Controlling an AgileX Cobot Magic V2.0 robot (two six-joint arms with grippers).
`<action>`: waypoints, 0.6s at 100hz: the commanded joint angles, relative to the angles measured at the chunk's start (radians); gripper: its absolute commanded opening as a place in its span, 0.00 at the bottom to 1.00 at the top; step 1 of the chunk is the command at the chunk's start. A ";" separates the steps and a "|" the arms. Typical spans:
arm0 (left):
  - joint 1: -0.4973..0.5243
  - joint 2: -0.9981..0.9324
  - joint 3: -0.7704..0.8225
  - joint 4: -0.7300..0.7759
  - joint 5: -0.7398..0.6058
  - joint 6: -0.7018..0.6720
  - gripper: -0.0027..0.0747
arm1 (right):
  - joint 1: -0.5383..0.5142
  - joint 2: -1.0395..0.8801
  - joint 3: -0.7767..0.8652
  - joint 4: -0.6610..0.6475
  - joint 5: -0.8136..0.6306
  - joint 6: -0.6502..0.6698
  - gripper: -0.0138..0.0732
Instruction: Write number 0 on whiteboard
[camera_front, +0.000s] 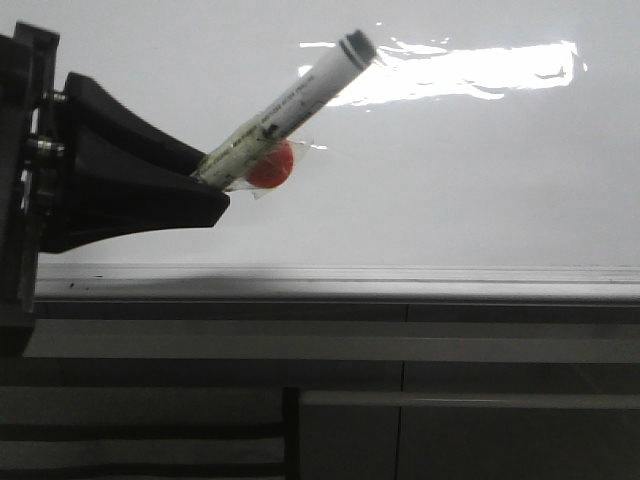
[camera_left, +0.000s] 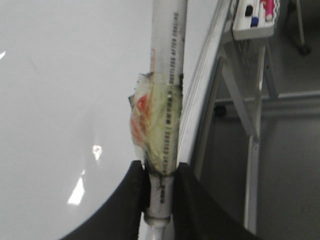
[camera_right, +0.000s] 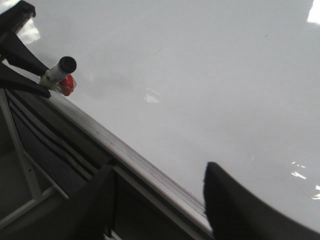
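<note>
one glossy whiteboard (camera_front: 450, 170), silver edge rail (camera_front: 400, 283)

The left end effector (camera_front: 215, 190) is matte black plastic, its fingers broad and curved, tapering to blunt tips (metal screws glint on its mount). The right end effector (camera_right: 157, 200) has matching black fingers.

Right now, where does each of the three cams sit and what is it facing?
Front: faces the whiteboard over its edge rail; left gripper shut on the marker.
Left wrist: on the left arm, looking along the marker; both fingers show.
Right wrist: over the board; right fingers apart, empty.
Shared: all three see the marker and board.
</note>
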 joint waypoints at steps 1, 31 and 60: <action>-0.072 -0.061 -0.077 0.018 0.131 -0.002 0.01 | 0.012 0.086 -0.039 0.022 -0.132 -0.013 0.72; -0.186 -0.073 -0.130 0.010 0.279 -0.002 0.01 | 0.134 0.341 -0.174 0.022 -0.149 -0.017 0.71; -0.186 -0.073 -0.130 -0.027 0.294 -0.003 0.01 | 0.319 0.518 -0.257 0.022 -0.217 -0.017 0.71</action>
